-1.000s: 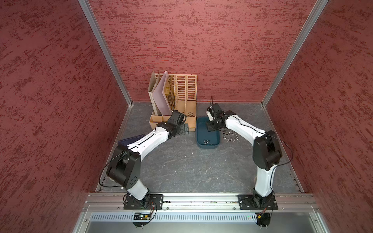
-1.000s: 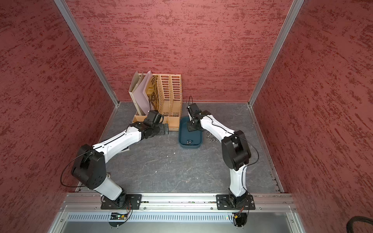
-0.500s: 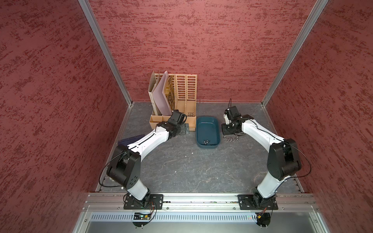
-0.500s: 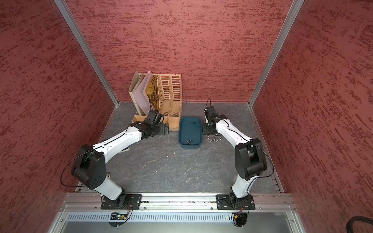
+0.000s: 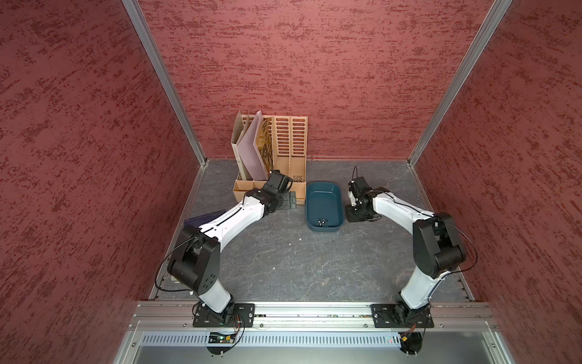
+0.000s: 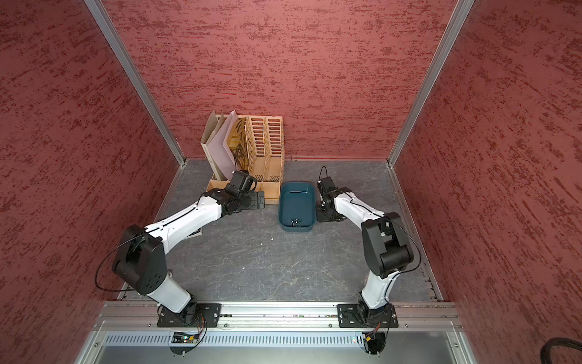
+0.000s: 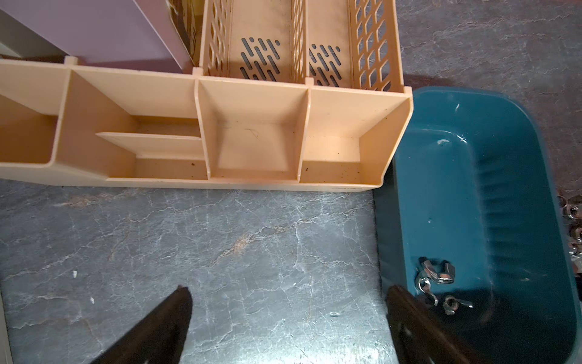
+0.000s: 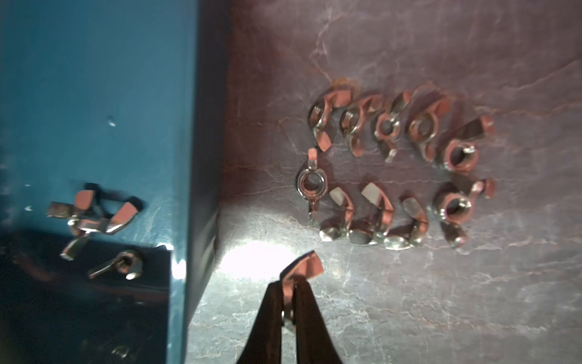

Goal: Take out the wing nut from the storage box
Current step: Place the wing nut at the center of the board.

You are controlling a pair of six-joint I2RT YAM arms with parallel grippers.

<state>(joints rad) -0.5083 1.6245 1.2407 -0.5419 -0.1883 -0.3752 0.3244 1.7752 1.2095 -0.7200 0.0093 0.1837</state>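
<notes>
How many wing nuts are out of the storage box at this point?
11: ten wing nuts on the table beside the storage box, two rough rows of five; one wing nut pinched in the right tool. Blur may hide another.

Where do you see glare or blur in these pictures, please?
Right wrist view: soft throughout, with white glare on the table beside the box and a red tint on the nuts on the table. Left wrist view: mostly sharp, though the box wall looks smeared. Both top views: evenly lit and sharp, but the nuts in the box are tiny.
</notes>
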